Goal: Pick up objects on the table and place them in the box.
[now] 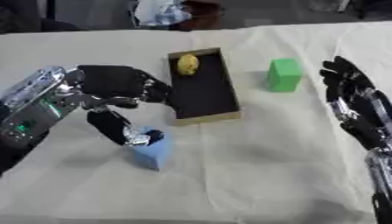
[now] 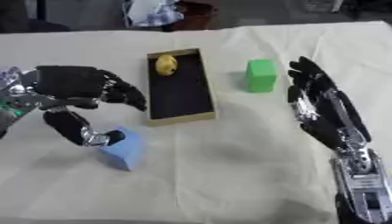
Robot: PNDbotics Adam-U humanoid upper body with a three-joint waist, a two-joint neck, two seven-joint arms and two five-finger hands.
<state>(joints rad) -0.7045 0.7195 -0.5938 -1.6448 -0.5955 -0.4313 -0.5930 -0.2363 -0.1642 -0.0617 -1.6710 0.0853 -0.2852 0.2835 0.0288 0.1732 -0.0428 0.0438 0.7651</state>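
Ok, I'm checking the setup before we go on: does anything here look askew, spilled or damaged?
Nothing looks spilled or damaged. The box lies slightly askew on the table, with a yellow object at its far end. The blue block looks tilted below the left robot hand. The green block stands upright beside the open right robot hand.

The box (image 1: 205, 94) lies mid-counter (image 1: 253, 175), with a small round thing (image 1: 187, 64) in its far end. A cube (image 1: 284, 75) stands just right of the box. A block (image 1: 153, 151) lies nearer, left of the box's near end. The left hand (image 1: 115, 87) is left of the box, its thumb above the block. The right hand (image 2: 321, 105) is right of the cube.
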